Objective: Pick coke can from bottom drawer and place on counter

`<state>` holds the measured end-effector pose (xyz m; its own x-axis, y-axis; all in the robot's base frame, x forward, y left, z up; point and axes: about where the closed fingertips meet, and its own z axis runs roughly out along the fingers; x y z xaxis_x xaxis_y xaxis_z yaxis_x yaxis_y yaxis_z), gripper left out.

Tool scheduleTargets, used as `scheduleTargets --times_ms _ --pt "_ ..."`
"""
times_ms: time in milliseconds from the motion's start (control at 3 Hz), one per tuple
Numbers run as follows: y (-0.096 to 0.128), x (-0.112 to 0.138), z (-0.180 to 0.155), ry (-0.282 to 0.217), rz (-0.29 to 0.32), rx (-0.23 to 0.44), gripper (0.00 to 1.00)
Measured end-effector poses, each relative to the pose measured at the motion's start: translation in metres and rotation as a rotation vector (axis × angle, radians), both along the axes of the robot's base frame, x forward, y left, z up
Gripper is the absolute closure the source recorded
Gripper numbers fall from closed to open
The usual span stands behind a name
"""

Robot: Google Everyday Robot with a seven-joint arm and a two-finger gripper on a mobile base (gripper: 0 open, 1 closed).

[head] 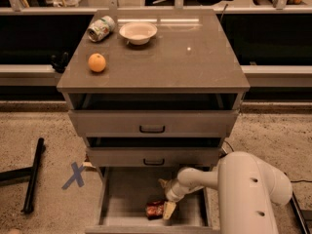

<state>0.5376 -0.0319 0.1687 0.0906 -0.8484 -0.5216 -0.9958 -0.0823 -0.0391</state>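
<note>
The coke can (pixel 155 209), red and dented, lies on its side on the floor of the open bottom drawer (pixel 124 199), near the front. My gripper (pixel 166 199) reaches down into the drawer from the right, just above and to the right of the can. One fingertip (pixel 168 210) stands at the can's right end, another (pixel 163 183) behind it. The jaws look open, with nothing between them. The counter (pixel 170 52) is the cabinet's grey-brown top.
On the counter stand a green-and-white can (pixel 101 28) on its side, a white bowl (pixel 138 32) and an orange (pixel 97 62). The two upper drawers (pixel 152 123) are slightly open. A black bar (pixel 32 174) and a blue X mark (pixel 74 175) lie on the floor at left.
</note>
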Motion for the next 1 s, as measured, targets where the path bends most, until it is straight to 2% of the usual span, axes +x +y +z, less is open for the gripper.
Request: scheduleTargets --times_ms 333,1000 --pt "0.013 -0.006 -0.013 0.026 0.018 -0.003 0.0" --pt "0.033 -0.016 -0.043 0.1 0.043 -0.008 0.49"
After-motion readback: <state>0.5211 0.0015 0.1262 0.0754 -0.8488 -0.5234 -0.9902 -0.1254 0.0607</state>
